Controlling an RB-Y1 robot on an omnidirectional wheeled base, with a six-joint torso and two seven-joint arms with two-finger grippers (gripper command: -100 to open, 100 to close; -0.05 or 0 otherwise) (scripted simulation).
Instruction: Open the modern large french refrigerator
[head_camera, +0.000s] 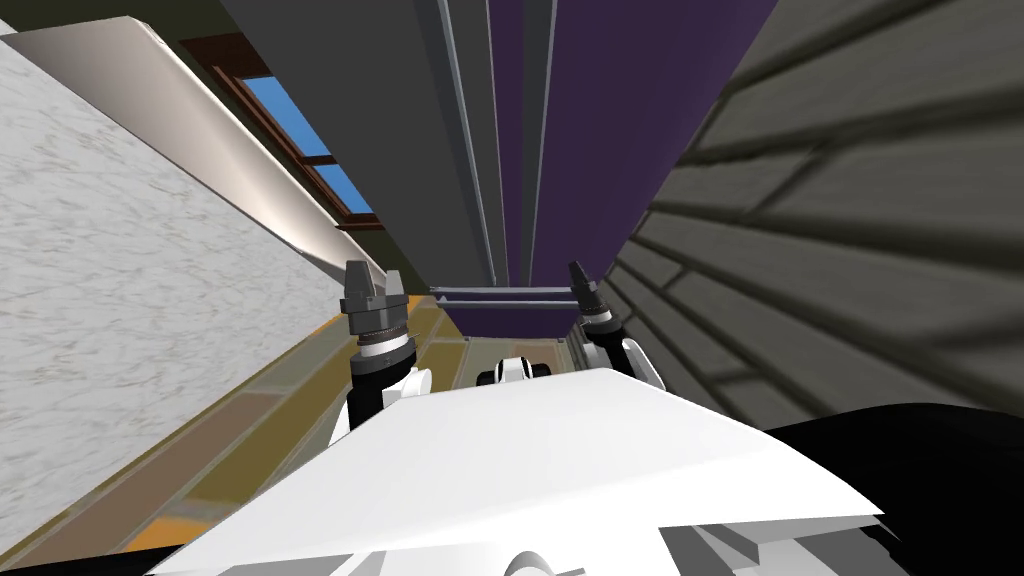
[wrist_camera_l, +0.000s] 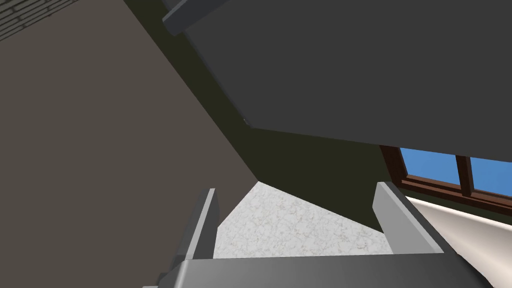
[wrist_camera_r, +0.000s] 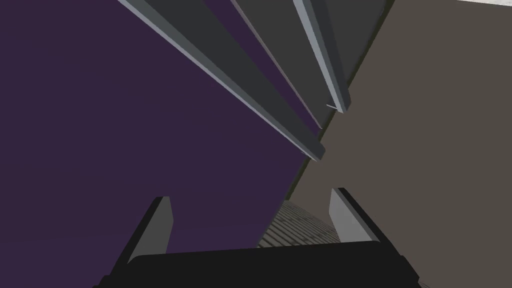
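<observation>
Purple and dark grey, the french refrigerator (head_camera: 600, 150) stands close ahead, the left gripper (head_camera: 374, 272) and right gripper (head_camera: 578, 272) both gaping empty; seemingly mid-approach, the next move calls for clasping a vertical handle (head_camera: 539, 150).

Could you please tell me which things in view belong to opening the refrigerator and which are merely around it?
For the job: refrigerator; its upright door handles; left gripper and right gripper, both with jaws open.
Just around: window; brick wall; white marbled wall; floor.
</observation>
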